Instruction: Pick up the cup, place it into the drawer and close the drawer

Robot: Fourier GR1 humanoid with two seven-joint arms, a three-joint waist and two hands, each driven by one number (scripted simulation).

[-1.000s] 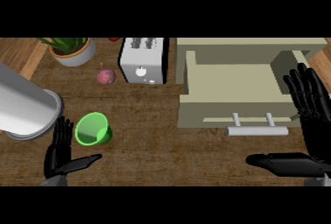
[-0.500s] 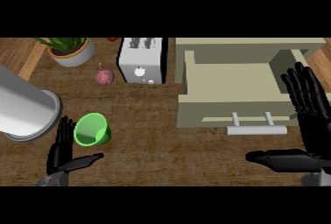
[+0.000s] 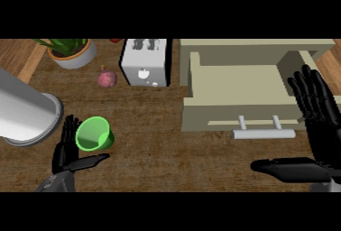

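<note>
A green cup point(image 3: 94, 133) lies tipped on the wooden counter at the lower left, its mouth facing up toward the view. My left hand point(image 3: 69, 153) stands just left of and below it, fingers straight, thumb stretched under the cup; I cannot tell whether it touches. The beige drawer point(image 3: 240, 90) is pulled open at the right, with a grey bar handle point(image 3: 264, 133) on its front. My right hand point(image 3: 318, 122) is held open over the drawer's right side, fingers straight and pointing up, thumb reaching left below the handle.
A large steel cylinder point(image 3: 25, 115) lies at the left edge, close to my left hand. A white toaster point(image 3: 145, 63) stands at the top middle, a purple bulb point(image 3: 107, 79) beside it, and a potted plant point(image 3: 70, 52) at the top left.
My right hand has barely moved. The left hand has moved slightly right and up toward the cup; the cup has barely moved.
</note>
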